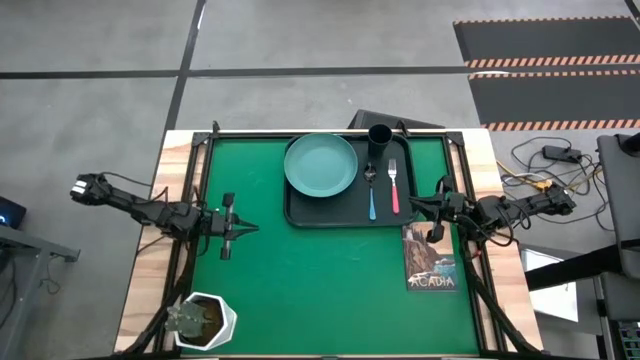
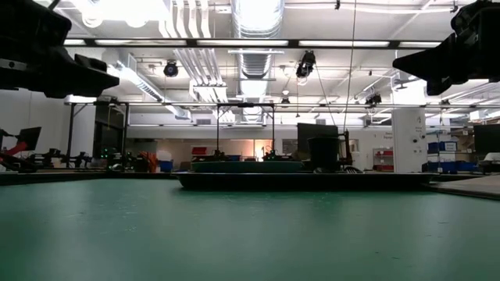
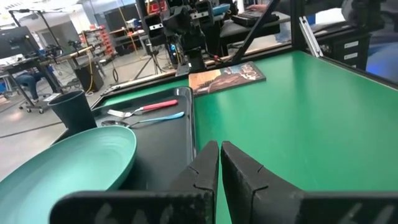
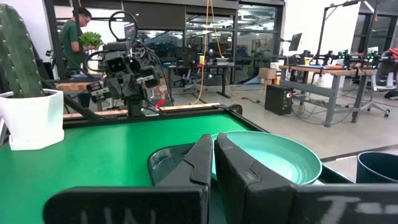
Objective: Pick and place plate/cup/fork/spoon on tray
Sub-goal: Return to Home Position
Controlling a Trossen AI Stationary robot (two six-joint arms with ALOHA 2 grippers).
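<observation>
- The left tool (image 1: 238,229) hangs over the bench's (image 1: 320,290) left part, well apart from the tray (image 1: 296,214); its wrist view shows its fingers (image 3: 205,171) pressed narrow together, holding nothing
- A white pot with a plant (image 1: 203,320) stands at the bench's near left corner; the right wrist view shows it as a ribbed cactus in a smooth pot (image 4: 30,115)
- On the black tray at the far middle lie, left to right, the round teal plate (image 1: 321,165), the blue-handled spoon (image 1: 371,194), the black cup (image 1: 380,139) behind it, and the pink-handled fork (image 1: 394,186)
- The low view shows only the tray's edge (image 2: 305,180) with the plate and the cup (image 2: 323,154) rising above it, under ceiling ducts and lamps
- The ACADIA book (image 1: 431,256) lies flat just off the tray's near right corner
- The right tool (image 1: 424,207) hangs beside the tray's right edge, fingers (image 4: 202,160) likewise narrow and holding nothing
- A person (image 4: 74,37) stands in the room beyond the green mat
</observation>
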